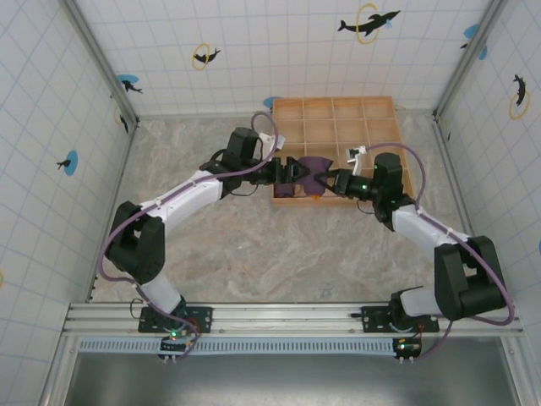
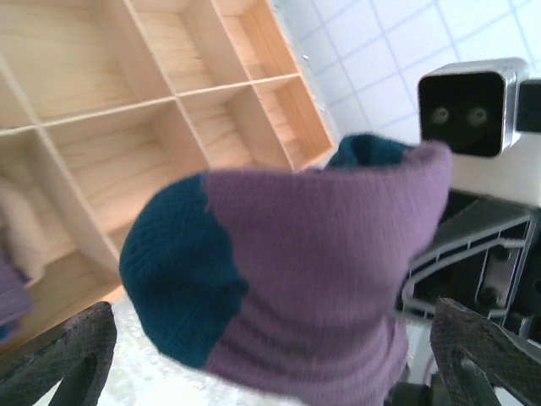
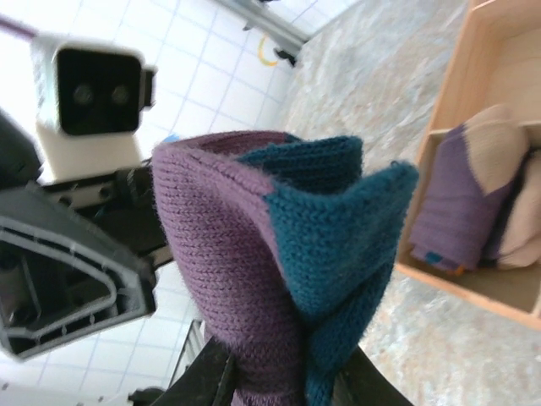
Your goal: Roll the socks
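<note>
The sock [image 1: 314, 167] looked bundled and close to stowing. The next move would call for the right gripper [image 1: 331, 180] to carry it over a free compartment while the left gripper [image 1: 293, 172] drew clear. From bases at the near edge, both arms reached forward and inward until the wrists faced each other. The right gripper pinched the purple-and-teal sock from below, and the left stood spread wide around it, seemingly not touching. The sock hung over the near edge of the wooden tray [image 1: 338, 110], where a rolled pair [image 3: 473, 199] lay in a near compartment.

Bunched purple sock [image 2: 313, 279], teal heel and cuff, aloft
</note>
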{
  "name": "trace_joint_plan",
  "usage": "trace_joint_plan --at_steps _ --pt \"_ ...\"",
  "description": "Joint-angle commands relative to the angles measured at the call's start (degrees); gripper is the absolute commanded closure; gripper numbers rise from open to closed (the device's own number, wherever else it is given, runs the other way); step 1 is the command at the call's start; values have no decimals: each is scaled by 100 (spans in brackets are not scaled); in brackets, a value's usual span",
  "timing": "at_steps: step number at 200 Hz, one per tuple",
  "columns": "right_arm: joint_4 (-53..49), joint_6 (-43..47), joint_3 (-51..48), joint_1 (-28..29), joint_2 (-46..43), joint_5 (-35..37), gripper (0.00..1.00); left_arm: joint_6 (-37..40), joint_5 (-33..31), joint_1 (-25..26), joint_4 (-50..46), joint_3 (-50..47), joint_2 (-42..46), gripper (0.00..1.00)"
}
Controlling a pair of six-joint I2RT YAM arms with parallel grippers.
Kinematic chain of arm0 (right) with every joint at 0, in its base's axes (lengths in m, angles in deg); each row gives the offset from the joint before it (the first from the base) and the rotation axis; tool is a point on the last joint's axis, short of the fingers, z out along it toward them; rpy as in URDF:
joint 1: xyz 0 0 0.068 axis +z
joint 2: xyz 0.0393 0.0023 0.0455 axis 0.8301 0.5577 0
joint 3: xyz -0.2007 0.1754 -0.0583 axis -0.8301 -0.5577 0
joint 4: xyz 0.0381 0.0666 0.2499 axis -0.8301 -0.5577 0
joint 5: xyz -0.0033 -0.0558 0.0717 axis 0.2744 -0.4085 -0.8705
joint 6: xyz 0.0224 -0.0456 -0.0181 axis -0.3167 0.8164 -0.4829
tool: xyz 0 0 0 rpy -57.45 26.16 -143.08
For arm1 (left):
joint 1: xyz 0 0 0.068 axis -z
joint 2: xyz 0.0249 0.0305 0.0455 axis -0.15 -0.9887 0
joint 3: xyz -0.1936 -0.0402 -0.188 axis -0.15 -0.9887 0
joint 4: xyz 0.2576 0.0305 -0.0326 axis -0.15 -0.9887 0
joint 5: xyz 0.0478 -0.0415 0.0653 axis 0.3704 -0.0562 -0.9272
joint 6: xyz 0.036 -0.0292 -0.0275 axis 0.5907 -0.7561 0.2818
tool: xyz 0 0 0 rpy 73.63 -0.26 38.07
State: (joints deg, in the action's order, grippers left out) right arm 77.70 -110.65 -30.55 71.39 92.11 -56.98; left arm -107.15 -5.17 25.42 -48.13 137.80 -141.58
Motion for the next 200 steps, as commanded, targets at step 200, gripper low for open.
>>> trace_joint_plan --at_steps 200 --pt "-5770 2921 3113 -479 1390 2958 92 58 -1550 -161 -585 -1400 1268 3"
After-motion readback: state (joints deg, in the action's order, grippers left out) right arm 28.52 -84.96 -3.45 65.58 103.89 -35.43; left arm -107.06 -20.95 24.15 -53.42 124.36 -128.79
